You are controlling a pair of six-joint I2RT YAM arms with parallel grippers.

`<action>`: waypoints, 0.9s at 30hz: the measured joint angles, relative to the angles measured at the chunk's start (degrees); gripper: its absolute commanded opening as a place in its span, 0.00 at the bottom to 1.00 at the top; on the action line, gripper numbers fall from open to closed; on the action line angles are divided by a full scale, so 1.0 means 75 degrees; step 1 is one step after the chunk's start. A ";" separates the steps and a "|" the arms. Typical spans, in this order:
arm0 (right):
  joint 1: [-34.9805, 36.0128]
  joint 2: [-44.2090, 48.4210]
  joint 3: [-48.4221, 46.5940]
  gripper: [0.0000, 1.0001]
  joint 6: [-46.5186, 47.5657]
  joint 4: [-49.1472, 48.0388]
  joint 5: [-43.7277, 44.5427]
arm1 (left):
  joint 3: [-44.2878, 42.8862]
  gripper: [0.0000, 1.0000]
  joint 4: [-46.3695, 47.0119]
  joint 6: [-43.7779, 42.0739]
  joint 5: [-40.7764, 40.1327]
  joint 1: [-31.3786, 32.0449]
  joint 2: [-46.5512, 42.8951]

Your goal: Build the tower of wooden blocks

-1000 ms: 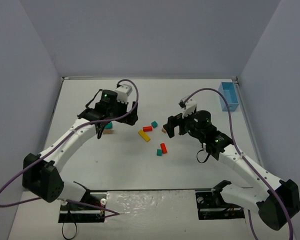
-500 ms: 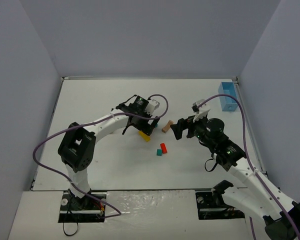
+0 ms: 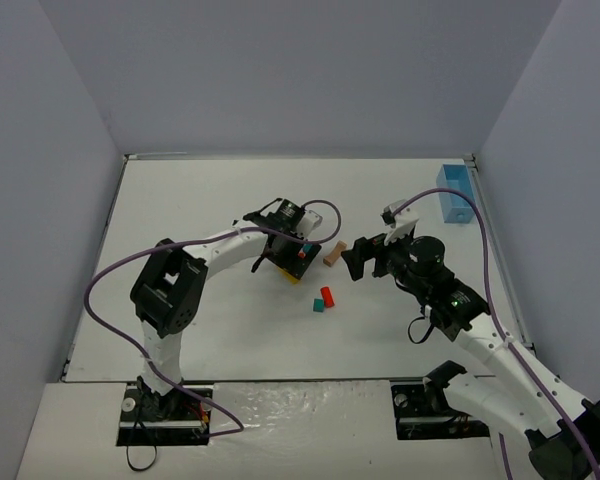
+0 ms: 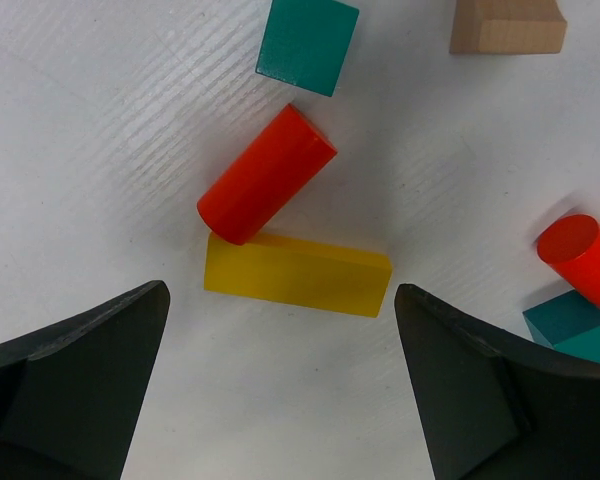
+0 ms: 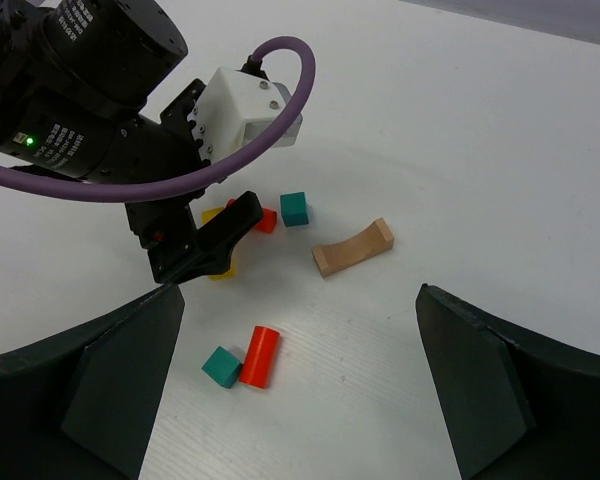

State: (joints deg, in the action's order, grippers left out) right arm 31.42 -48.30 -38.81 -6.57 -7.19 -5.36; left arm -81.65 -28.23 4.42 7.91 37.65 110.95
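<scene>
A tower had been started at the left; the other blocks lay loose on the table (image 3: pixel 180 200) between the arms. Noted the left gripper (image 4: pixel 280 400) hovering over the yellow block (image 4: pixel 298 275), fingers spread wide, nothing held. Noted the right gripper (image 5: pixel 300 400) equally wide and empty, set back from the pieces.

Step judged: a later pick. The descent would need care, since a red cylinder (image 4: pixel 267 175) touched the yellow block's edge.

Only the left wrist view showed that contact; from above the arm hid it. The right wrist view showed the tan arch block (image 5: pixel 353 248) lying apart. Only the top view caught the light-blue bin (image 3: pixel 458 195), far right.
</scene>
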 measured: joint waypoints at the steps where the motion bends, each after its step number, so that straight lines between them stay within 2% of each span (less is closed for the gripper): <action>1: 0.0000 -0.0004 0.0005 1.00 0.0000 0.0007 0.0001 | 0.0000 0.94 0.0000 0.0008 -0.0054 0.0006 0.0011; 19: 0.0000 -0.0011 0.0109 1.00 0.0000 0.0083 0.0060 | -0.0067 0.90 0.0012 0.0276 -0.0276 0.0120 0.0254; 27: -0.0006 -0.0011 0.0109 1.00 0.0000 0.0083 0.0063 | -0.0063 0.90 0.0005 0.0858 -0.0662 0.0137 0.0219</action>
State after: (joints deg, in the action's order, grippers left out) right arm 31.37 -48.38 -38.00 -6.57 -6.57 -4.89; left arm -82.12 -28.19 10.86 2.94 38.68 112.60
